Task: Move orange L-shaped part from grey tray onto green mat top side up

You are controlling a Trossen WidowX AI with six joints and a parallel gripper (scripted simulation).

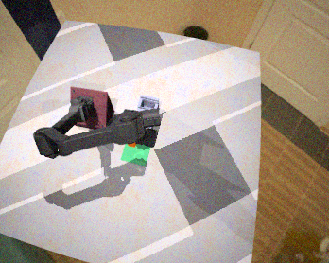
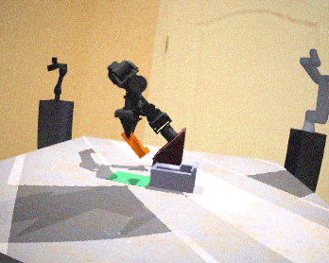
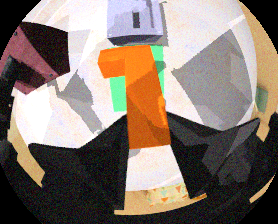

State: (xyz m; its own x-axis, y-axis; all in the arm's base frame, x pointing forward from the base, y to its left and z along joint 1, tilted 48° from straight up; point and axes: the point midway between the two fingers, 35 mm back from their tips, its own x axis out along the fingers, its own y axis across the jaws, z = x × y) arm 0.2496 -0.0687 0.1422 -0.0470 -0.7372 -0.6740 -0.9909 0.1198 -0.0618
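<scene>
My gripper [image 2: 128,134] [image 3: 145,117] is shut on the straight end of the orange L-shaped part [image 2: 136,146] [image 3: 142,90]. The part hangs tilted in the air above the green mat, its L-shaped end lower and toward the tray. In the top view only a small orange bit [image 1: 131,145] shows beside the arm. The green mat [image 1: 135,155] [image 2: 140,181] [image 3: 119,100] lies flat next to the tray, partly behind the part in the wrist view. The grey tray [image 1: 142,106] [image 2: 171,182] [image 3: 121,25] stands beside the mat, its pocket without the part.
A dark red slanted block [image 1: 99,108] [image 2: 175,150] [image 3: 32,57] stands near the arm's base, close to the tray. The arm [image 1: 86,142] reaches over the table from its base. Dark shadows fall across the table top.
</scene>
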